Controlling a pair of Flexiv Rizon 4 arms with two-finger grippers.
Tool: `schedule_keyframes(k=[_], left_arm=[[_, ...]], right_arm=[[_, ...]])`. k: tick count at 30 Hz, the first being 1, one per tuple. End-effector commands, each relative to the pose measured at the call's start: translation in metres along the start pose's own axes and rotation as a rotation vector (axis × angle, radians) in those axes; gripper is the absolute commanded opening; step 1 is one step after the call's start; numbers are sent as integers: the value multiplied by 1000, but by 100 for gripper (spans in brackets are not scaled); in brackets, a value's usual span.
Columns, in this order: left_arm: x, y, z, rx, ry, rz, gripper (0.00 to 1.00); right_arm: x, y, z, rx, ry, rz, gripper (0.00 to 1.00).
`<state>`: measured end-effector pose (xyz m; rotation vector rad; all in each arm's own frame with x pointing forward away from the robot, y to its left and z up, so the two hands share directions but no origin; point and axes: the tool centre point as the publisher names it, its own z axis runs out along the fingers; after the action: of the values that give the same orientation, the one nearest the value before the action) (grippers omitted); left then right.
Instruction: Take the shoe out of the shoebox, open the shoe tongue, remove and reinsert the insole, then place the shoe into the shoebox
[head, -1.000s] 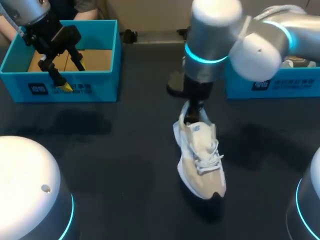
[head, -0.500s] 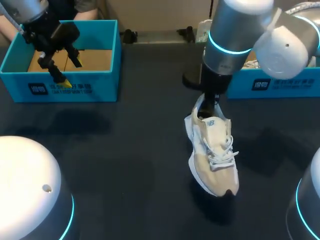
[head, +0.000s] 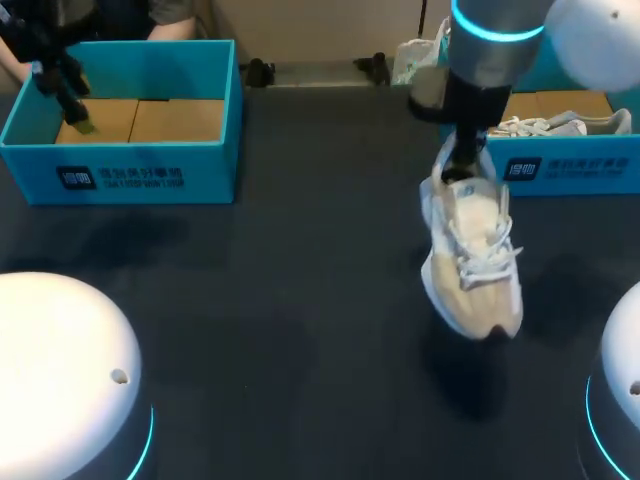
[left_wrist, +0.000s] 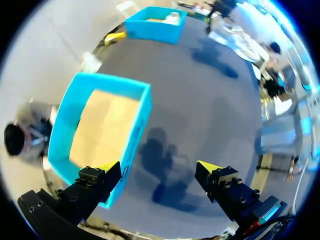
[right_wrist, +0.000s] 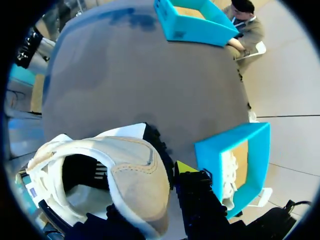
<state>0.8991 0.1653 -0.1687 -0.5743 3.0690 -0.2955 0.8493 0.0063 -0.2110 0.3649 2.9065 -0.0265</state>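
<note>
Carried rightward, the beige-and-white lace-up sneaker (head: 472, 250) hangs heel-clamped in the right end effector (head: 460, 170) beside a black-labelled blue rectangular shoebox (head: 590, 172); the left end effector (left_wrist: 157, 170) stands open.

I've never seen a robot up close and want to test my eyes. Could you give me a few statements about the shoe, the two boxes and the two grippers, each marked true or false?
1. The right gripper holds the shoe by its heel. True.
2. The shoe lies inside the left box. False: it hangs from the right gripper, out in front of the right box.
3. The left gripper is open, with nothing between its fingers. True.
4. The right box is empty. False: a second shoe lies in it.
5. The left box shows only its cardboard floor. True.
</note>
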Motion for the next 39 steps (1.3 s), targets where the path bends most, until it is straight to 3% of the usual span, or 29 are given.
schedule_keyframes(k=[1, 14, 20, 26, 39], left_arm=[[-2, 7, -7, -49, -124, -290, 100], [-4, 8, -6, -63, -91, -340, 100], [-19, 30, -8, -62, -22, -536, 100], [-38, 48, -9, -103, 5, -683, 100], [-57, 89, -3, -150, -89, -895, 100]], right_arm=[[-28, -19, -26, 12, 29, 38, 0], [-29, -22, -25, 2, 38, 49, 0], [-61, -59, -52, 30, -25, 149, 0], [-98, -85, -62, 39, -36, 176, 0], [-164, -103, -67, 47, -48, 164, 0]])
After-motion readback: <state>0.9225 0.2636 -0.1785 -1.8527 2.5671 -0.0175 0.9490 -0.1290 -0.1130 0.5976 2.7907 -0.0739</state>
